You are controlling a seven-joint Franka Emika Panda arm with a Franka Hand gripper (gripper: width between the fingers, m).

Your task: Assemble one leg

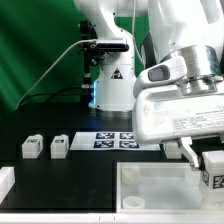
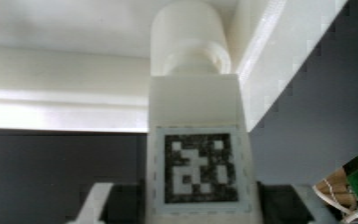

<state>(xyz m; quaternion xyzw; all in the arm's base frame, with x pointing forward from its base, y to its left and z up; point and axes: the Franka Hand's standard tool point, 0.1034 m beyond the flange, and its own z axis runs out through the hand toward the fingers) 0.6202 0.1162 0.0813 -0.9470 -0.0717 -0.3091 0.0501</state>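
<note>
My gripper (image 1: 204, 160) is at the exterior view's right, low over the table, shut on a leg (image 1: 214, 170), a small white block with a black-and-white tag. In the wrist view the held leg (image 2: 197, 110) fills the middle, tag facing the camera, and its rounded end points away from me. The dark pads (image 2: 128, 205) press on both its sides, and my gripper (image 2: 199, 207) is closed around its near end. Two more legs (image 1: 31, 147) (image 1: 60, 146) stand side by side on the black table at the exterior view's left.
The marker board (image 1: 118, 139) lies mid-table behind the arm. A big white tray-like frame (image 1: 160, 186) lies at the front, just below the gripper. A white surface (image 2: 60, 85) lies beyond the held leg. A green backdrop (image 1: 40, 50) stands behind.
</note>
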